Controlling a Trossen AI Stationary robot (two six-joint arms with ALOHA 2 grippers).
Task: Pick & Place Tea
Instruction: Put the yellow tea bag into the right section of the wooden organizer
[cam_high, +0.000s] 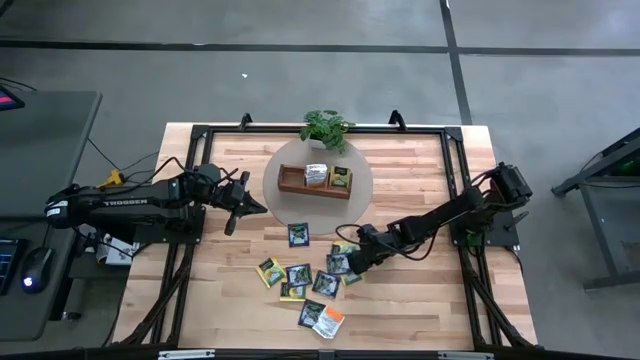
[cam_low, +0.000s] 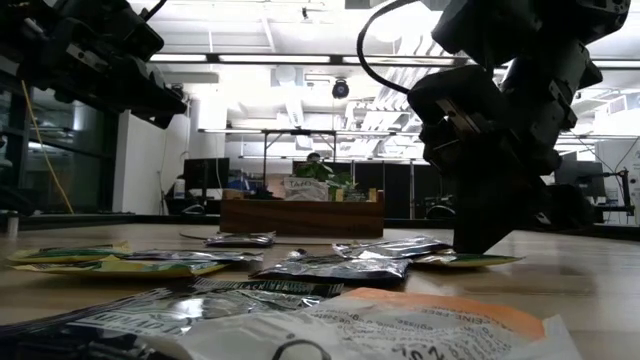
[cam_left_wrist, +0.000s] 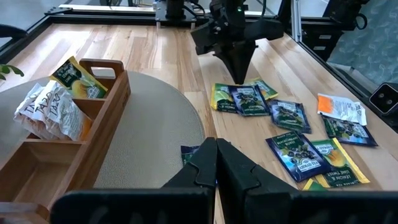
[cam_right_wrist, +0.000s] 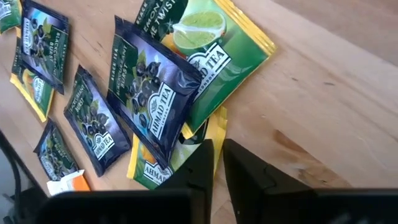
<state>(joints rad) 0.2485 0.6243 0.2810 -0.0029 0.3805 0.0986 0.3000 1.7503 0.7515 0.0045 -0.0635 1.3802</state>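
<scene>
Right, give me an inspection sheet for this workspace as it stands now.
Surface: wooden table with a round grey mat at its far middle.
Job's things: loose tea sachets scattered on the near half; one dark sachet lies apart by the mat; a white sachet and a yellow-green one sit in the wooden tray.
Clutter: small potted plant behind the tray.
Grippers: left gripper hangs beside the mat, jaws shut and empty; right gripper is down at the sachet pile, jaws nearly closed, holding nothing visible.
Cables: black cable along the right arm; yellow wire off the table's left.
Surroundings: grey floor, desk on the left with a mouse.
</scene>
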